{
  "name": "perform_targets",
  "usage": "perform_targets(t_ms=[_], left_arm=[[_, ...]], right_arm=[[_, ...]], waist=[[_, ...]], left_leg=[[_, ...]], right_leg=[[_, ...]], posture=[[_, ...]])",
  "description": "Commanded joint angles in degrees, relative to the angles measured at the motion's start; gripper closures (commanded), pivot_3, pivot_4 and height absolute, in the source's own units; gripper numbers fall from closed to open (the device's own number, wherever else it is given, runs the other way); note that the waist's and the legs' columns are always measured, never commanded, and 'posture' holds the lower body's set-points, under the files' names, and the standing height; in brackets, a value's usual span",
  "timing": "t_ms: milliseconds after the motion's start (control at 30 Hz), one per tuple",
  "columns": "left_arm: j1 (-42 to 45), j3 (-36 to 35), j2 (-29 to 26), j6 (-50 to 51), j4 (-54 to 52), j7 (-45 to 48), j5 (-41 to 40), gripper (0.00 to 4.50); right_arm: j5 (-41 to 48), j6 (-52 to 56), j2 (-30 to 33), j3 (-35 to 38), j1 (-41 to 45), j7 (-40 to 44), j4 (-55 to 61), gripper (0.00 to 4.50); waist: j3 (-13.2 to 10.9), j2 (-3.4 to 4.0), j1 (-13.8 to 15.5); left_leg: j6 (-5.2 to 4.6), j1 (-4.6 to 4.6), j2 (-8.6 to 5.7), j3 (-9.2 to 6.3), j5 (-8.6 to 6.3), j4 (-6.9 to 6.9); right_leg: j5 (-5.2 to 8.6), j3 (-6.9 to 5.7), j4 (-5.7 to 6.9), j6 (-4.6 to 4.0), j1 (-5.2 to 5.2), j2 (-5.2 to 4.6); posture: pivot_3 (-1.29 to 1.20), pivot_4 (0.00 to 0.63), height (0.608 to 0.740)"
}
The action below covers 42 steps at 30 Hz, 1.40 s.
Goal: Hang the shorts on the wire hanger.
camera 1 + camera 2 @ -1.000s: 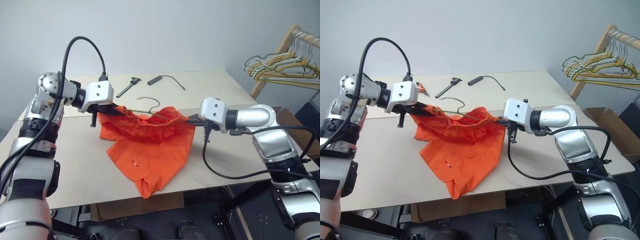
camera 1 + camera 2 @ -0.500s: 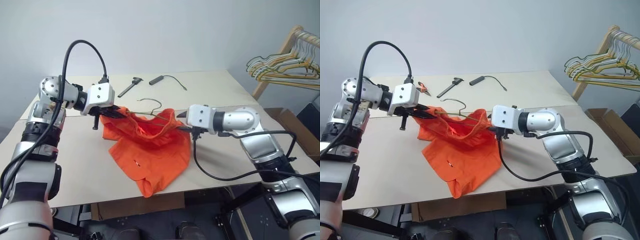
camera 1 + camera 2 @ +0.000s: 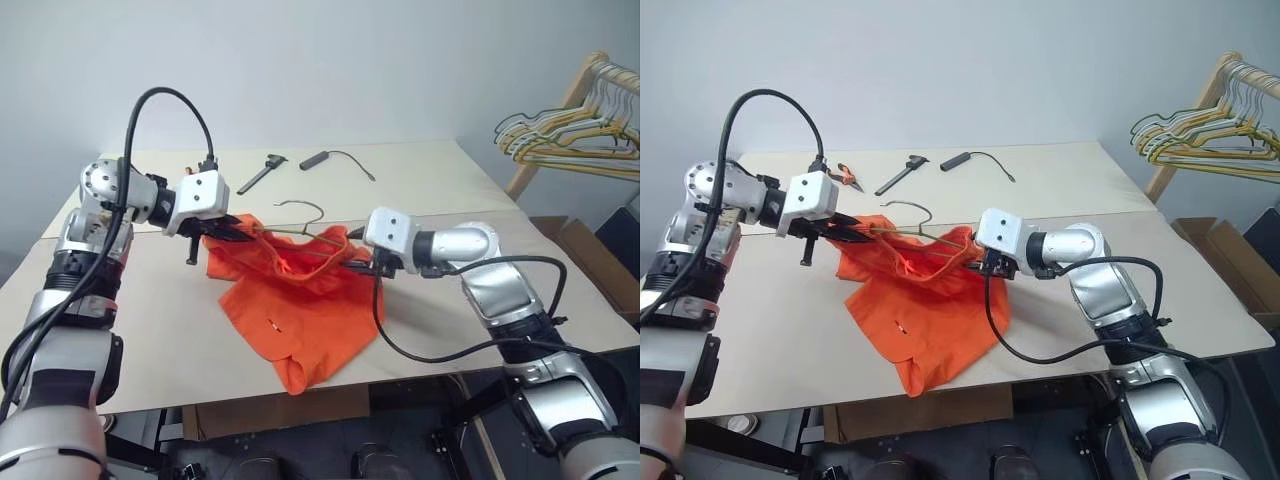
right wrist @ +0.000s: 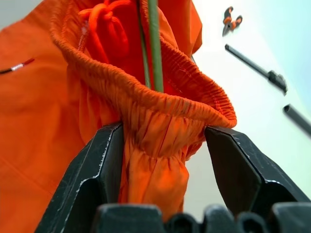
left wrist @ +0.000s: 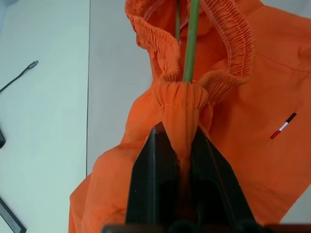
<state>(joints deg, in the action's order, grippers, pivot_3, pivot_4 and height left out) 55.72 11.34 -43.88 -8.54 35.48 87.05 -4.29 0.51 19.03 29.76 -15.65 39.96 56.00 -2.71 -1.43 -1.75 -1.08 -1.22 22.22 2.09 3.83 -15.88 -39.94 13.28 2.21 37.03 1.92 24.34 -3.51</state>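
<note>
While the left gripper [image 5: 179,145] clamps the shorts [image 3: 300,310], the wire hanger [image 3: 300,228] runs left-right — right gripper [image 4: 163,160] spread open.

On the far tabletop [image 3: 1070,190], orange-handled pliers [image 3: 848,177], a black caliper [image 3: 898,172] and a black corded tool [image 3: 975,160] are laid. Bunched hangers [image 3: 1200,135] are hung at three o'clock.

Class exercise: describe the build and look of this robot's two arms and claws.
Both arms are jointed silver-and-black metal segments ending in white boxy wrist housings. A thick black cable loops from each wrist. The left claw and right claw each have two matte black, wedge-shaped fingers.
</note>
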Motion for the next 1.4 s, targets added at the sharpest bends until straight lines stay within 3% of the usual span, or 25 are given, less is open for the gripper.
perform_targets(t_ms=[33, 167, 367, 500, 667, 967, 1200, 1300, 1400], left_arm=[[0.3, -2.2, -0.1, 0.1, -2.3, -0.2, -1.6, 4.5], [0.1, -2.9, 0.3, 0.9, -2.7, 0.2, -2.8, 4.5], [-0.4, -3.1, 0.3, -0.2, -1.4, -0.5, -1.8, 4.5], [-0.4, -3.4, 1.0, -1.7, 0.8, -1.3, -1.5, 4.5], [0.2, -4.8, 2.5, -3.4, 3.9, -3.7, -1.4, 2.97], [2.6, -8.8, -0.7, -5.1, 7.9, -8.4, -2.2, 0.03], [1.2, -17.1, -0.7, 0.9, 4.9, -12.0, -9.5, 0.03], [-3.6, -18.8, 0.7, 4.8, -1.6, -14.4, -11.9, 0.03], [-10.5, -22.1, 2.8, 10.8, -11.0, -13.6, -19.7, 0.03]], right_arm=[[2.0, 2.6, -0.1, 2.2, 1.6, 0.0, 0.5, 1.43], [2.2, 2.8, -0.2, 1.6, 1.1, 0.4, 1.1, 2.31], [1.9, 2.8, -0.6, 2.1, 1.0, -0.7, 0.4, 4.45], [2.6, 2.8, -0.7, 2.9, 0.8, -0.8, 0.7, 4.48], [3.2, 3.9, -0.6, 3.6, 0.3, -1.1, 1.5, 4.5], [5.0, 7.4, 2.7, 7.2, -3.4, -2.5, 4.0, 4.5], [5.2, 16.3, 5.3, 12.3, -6.9, -8.3, 8.2, 4.5], [6.7, 27.9, 4.6, 15.8, -7.1, -13.2, 12.1, 4.5], [7.8, 39.8, 4.1, 19.2, -7.8, -17.6, 17.5, 4.5]], waist=[[0.0, 0.0, 0.0], [0.0, 0.0, 0.0], [0.0, 0.0, 0.0], [0.0, 0.0, 0.1], [0.0, 0.0, 0.1], [0.0, 0.0, 0.0], [0.0, 0.0, 0.0], [0.0, 0.01, 0.0], [0.0, 0.02, -0.2]], left_leg=[[0.0, 0.0, 0.0, 0.0, 0.0, 0.0], [0.0, -0.01, 0.0, 0.0, 0.0, 0.0], [0.0, -0.01, 0.0, 0.0, 0.0, 0.0], [0.0, 0.0, -0.01, 0.0, 0.0, 0.0], [0.0, -0.01, -0.01, 0.0, 0.0, -0.01], [0.0, 0.01, -0.01, 0.0, 0.0, -0.01], [0.0, -0.01, 0.0, 0.0, 0.0, 0.0], [0.0, -0.04, 0.0, 0.01, 0.0, -0.01], [0.01, -0.03, 0.03, 0.01, 0.0, -0.01]], right_leg=[[0.0, 0.0, 0.0, 0.0, 0.0, 0.0], [0.0, 0.0, -0.02, 0.0, 0.0, 0.0], [0.0, 0.0, -0.01, 0.0, 0.0, 0.0], [0.0, 0.0, -0.01, 0.0, 0.0, 0.0], [0.0, -0.01, -0.02, 0.0, 0.0, 0.0], [0.0, -0.01, -0.03, 0.0, 0.0, 0.0], [0.0, -0.01, -0.03, 0.0, 0.0, -0.01], [0.0, 0.03, 0.02, 0.0, -0.01, -0.03], [0.0, 0.02, 0.08, 0.0, 0.0, -0.03]], posture=[[0.02, 0.0, 0.74], [0.02, 0.0, 0.74], [0.02, 0.0, 0.74], [0.02, 0.0, 0.74], [0.02, 0.0, 0.74], [0.0, 0.0, 0.74], [-0.01, 0.0, 0.74], [-0.02, 0.0, 0.74], [-0.05, 0.0, 0.74]])
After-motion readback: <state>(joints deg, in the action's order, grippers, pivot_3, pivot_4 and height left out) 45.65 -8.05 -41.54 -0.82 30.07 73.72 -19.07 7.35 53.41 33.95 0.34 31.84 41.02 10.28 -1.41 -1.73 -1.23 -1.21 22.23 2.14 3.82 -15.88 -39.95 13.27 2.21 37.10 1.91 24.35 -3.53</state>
